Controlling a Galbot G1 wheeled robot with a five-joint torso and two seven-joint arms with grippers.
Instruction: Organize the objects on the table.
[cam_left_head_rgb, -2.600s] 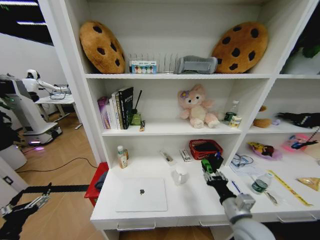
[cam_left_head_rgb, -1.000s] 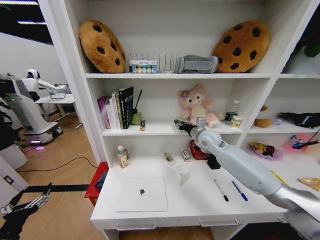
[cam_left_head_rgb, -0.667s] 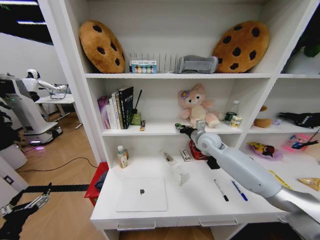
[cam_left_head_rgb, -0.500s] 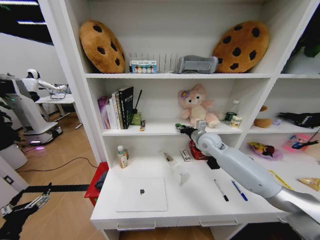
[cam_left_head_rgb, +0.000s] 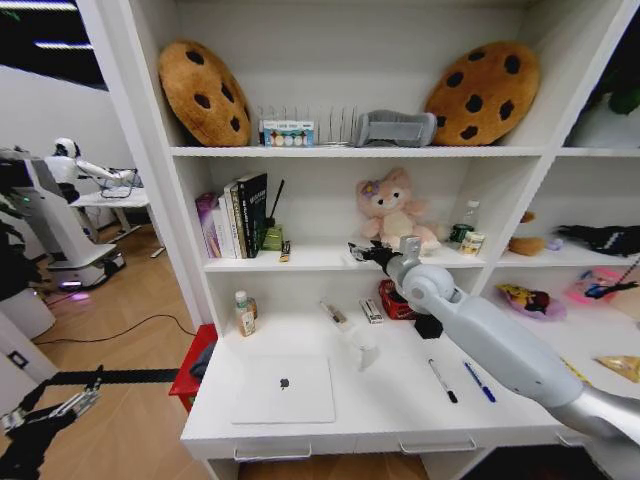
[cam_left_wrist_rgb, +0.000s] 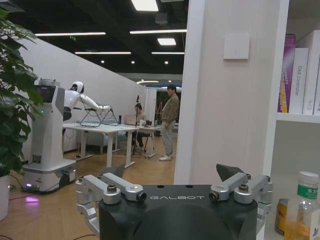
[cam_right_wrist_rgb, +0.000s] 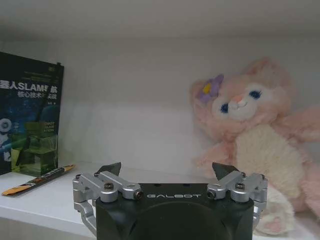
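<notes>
My right gripper (cam_left_head_rgb: 360, 250) reaches onto the middle shelf, just left of the pink plush toy (cam_left_head_rgb: 392, 210). In the right wrist view the right gripper (cam_right_wrist_rgb: 167, 170) is open with nothing between its fingers, hovering over the bare shelf board. On the white table (cam_left_head_rgb: 380, 415) below lie a closed silver laptop (cam_left_head_rgb: 283, 388), a black marker (cam_left_head_rgb: 442, 381) and a blue pen (cam_left_head_rgb: 478, 381). My left gripper (cam_left_head_rgb: 60, 408) hangs low beside the table's left end, away from everything. The left wrist view shows the left gripper (cam_left_wrist_rgb: 170, 172) open and empty.
A white mug (cam_left_head_rgb: 361, 347), a small bottle (cam_left_head_rgb: 243, 313) and a red basket (cam_left_head_rgb: 398, 298) stand at the back of the table. Books (cam_left_head_rgb: 235, 215) and a green holder (cam_left_head_rgb: 272, 237) fill the shelf's left side. More clutter lies on the right section (cam_left_head_rgb: 590, 330).
The right arm rose from over the table, where its gripper held a small green toy, up to the middle shelf. Over the last second it only shifted slightly there.
</notes>
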